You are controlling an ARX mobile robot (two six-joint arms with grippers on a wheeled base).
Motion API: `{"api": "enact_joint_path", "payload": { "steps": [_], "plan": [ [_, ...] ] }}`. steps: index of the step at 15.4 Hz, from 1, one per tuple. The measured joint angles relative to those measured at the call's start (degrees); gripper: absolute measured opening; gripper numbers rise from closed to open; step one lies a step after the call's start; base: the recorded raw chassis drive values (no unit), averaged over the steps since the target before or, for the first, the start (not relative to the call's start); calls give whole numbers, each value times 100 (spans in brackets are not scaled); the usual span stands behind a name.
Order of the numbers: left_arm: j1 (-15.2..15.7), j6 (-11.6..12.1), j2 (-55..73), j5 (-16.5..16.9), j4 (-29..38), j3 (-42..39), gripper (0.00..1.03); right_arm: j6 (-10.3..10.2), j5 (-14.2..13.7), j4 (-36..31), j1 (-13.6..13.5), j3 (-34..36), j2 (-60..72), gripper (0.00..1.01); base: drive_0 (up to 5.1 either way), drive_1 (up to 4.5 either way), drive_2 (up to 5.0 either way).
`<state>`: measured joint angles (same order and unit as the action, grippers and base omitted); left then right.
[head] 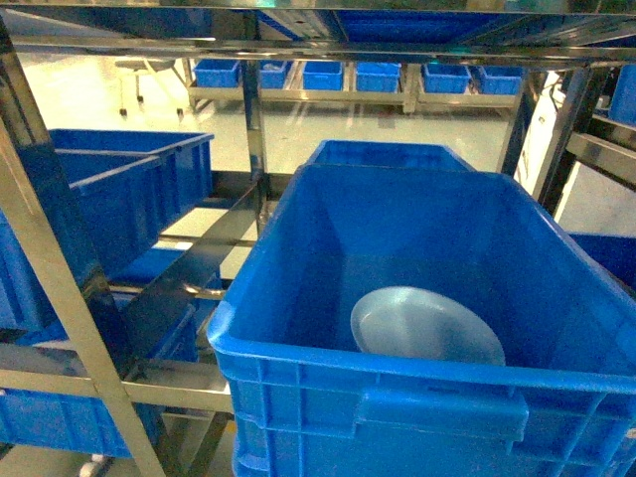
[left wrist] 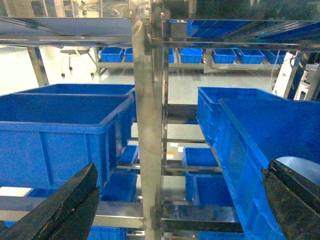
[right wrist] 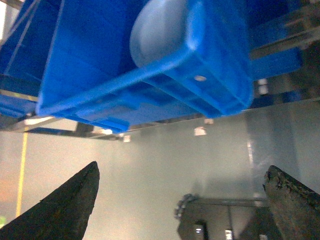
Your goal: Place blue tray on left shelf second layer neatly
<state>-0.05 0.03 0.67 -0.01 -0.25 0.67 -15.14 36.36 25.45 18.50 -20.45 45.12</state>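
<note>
The pale blue tray (head: 427, 326) lies tilted on the floor of a big deep-blue crate (head: 298, 298) right in front of me, against its near wall. The right wrist view shows the same blue tray (right wrist: 160, 30) inside that crate (right wrist: 165, 85), well above my open right gripper (right wrist: 182, 167), which holds nothing. My left gripper (left wrist: 181, 170) is open and empty too, facing a steel post (left wrist: 150, 125) of the left shelf (head: 60, 278). A sliver of the blue tray (left wrist: 306, 167) shows by its right finger. Neither gripper appears in the head view.
Blue crates (head: 119, 199) sit on the left shelf's tiers, with another crate (head: 388, 154) behind the big one. A steel rail (head: 189, 388) crosses low left. Further blue crates (left wrist: 65, 140) flank the post. Pale floor (right wrist: 165, 165) lies under the right gripper.
</note>
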Motion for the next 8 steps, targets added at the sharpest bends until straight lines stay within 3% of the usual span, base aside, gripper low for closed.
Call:
{"api": "enact_joint_path", "payload": {
  "steps": [1, 2, 4, 5, 6, 7, 8],
  "plan": [
    [0, 0, 0, 0, 0, 0, 98, 651, 96, 448, 540, 184, -420, 98, 0, 0, 0],
    [0, 0, 0, -2, 0, 0, 98, 1547, 83, 597, 1064, 387, -691, 98, 0, 0, 0],
    [0, 0, 0, 0, 0, 0, 98, 2162, 116, 557, 1069, 393, -682, 98, 0, 0, 0],
    [0, -7, 0, -7, 0, 0, 98, 1945, -837, -1908, 667, 1373, -1700, 85, 0, 0, 0],
    [7, -7, 0, -11, -9, 0, 98, 1733, -1408, -3077, 203, 1965, -2723, 70, 0, 0, 0],
    [4, 0, 0, 11, 2, 0, 98, 1659, -1814, -3980, -72, 1961, -3060, 57, 0, 0, 0],
    [4, -2, 0, -13, -9, 0, 98, 1613, -1991, -3521, -267, 1954, -3528, 44, 0, 0, 0]
  ]
}}
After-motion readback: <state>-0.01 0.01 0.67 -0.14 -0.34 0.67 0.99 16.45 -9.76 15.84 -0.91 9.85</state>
